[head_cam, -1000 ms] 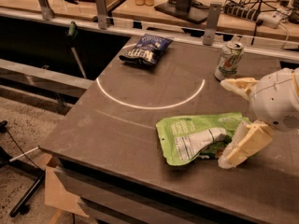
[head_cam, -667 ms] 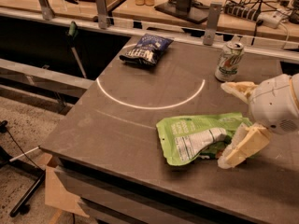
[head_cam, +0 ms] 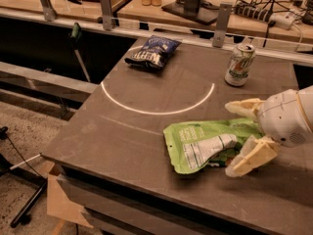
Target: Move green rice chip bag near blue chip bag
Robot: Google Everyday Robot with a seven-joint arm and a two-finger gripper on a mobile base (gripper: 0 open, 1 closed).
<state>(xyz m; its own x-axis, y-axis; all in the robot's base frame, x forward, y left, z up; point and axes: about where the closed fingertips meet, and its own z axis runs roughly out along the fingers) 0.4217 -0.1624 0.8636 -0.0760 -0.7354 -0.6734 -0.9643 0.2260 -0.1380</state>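
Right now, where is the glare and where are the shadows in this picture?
Camera view: warm light; soft sheen on the green bag and the blue bag; a thin shadow under the green bag's near edge; the gripper, open around that bag's right end, is brightly lit; the space left of the table is dark.

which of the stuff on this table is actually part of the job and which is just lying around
Part of the job:
green rice chip bag, front right of the table
blue chip bag, near the far edge
hand, open, one finger on either side of the green bag's right end

Just lying about:
soda can, upright, far right
power strip on the bench behind
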